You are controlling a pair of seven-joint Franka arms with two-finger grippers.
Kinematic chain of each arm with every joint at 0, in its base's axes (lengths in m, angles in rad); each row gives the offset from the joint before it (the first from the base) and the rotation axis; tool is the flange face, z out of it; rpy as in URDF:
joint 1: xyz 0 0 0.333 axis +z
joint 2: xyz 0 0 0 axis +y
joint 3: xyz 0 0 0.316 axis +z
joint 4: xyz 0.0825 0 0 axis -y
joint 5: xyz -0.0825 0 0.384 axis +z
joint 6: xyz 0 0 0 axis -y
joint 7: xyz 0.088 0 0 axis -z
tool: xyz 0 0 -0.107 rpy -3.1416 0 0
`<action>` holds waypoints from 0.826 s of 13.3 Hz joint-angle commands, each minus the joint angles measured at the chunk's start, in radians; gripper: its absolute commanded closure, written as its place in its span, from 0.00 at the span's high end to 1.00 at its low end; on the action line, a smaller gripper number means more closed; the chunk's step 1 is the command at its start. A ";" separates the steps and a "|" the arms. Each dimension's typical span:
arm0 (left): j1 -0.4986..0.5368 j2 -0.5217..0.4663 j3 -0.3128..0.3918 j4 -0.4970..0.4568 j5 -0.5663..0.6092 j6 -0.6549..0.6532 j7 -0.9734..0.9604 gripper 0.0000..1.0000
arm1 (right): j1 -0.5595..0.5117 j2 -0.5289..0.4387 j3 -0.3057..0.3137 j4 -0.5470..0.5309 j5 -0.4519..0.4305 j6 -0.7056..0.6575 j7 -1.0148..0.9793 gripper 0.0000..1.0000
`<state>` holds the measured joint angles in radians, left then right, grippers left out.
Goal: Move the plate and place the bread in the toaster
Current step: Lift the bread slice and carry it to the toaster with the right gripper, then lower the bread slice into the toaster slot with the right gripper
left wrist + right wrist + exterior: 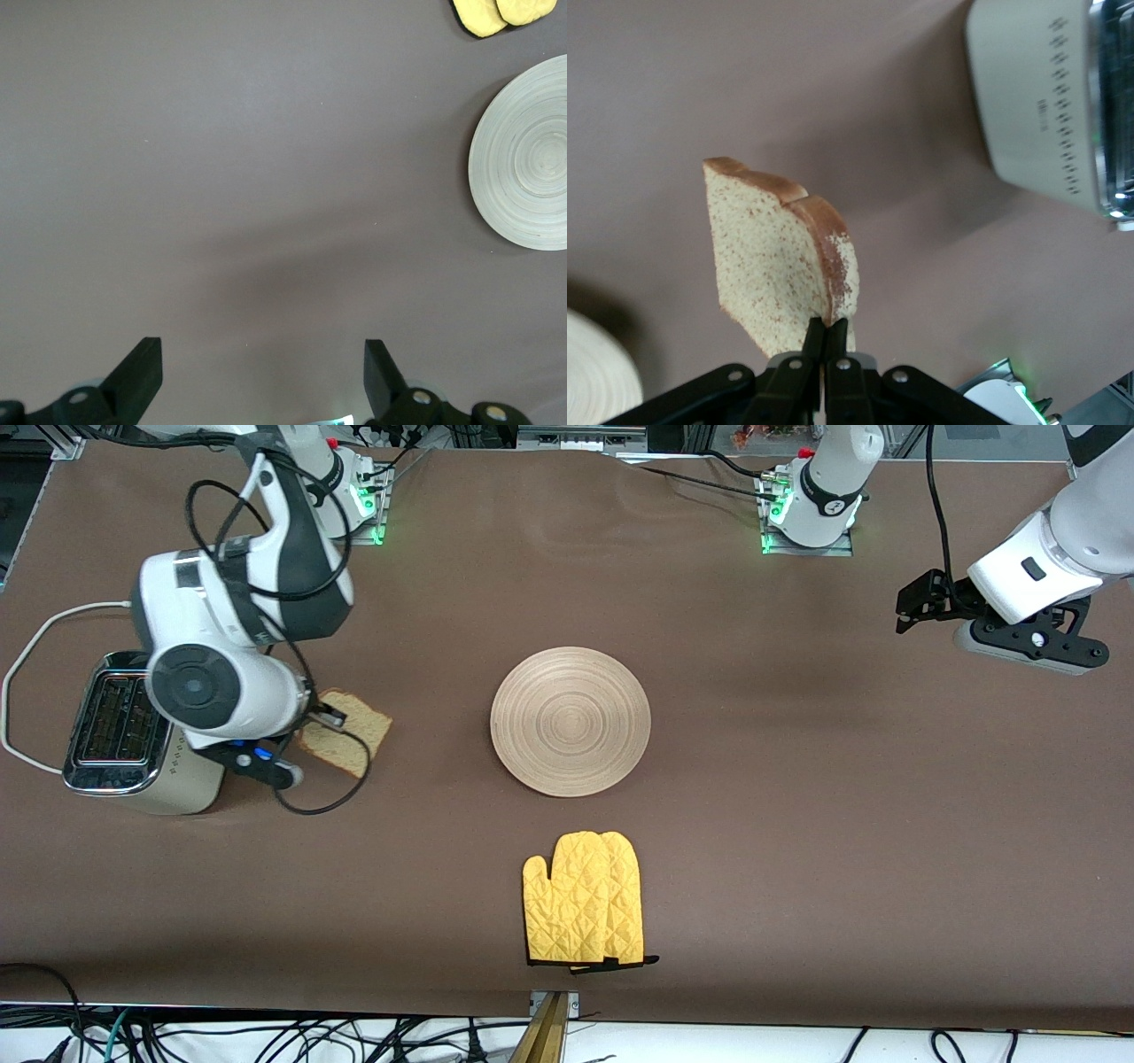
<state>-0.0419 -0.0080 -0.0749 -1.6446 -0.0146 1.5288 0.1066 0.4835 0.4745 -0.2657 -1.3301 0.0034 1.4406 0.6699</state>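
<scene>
Brown matte worktop (797, 824), robot bases along its top edge, cables hanging off the bottom edge. No readable writing or brand on anything; the boxy cream-beige 2-slot toaster (133, 735) shows only a small dotted pattern on its side, plus a chrome top and a white cord. It sits by the edge at the right arm's end. Right gripper (826, 341) is up over the table just beside the toaster, fingers clamped on the squarish light brown speckled bread slice (347, 731), darker crust, pinched at 1 edge. Round light beige wooden plate (570, 721) with concentric grooves lies mid-table. Yellow quilted oven mitt (585, 899) lies nearer the bottom edge. Left gripper (263, 376) waits over bare table at its own end, fingers apart.
</scene>
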 commanded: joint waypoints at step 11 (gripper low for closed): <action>-0.010 -0.006 -0.008 0.014 0.044 -0.021 -0.008 1.00 | -0.089 -0.120 -0.083 -0.052 -0.365 -0.155 -0.520 0.00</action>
<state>-0.0419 -0.0080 -0.0811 -1.6444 -0.0065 1.5271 0.1066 0.4037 0.3714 -0.3552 -1.3328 -0.2983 1.2902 0.2536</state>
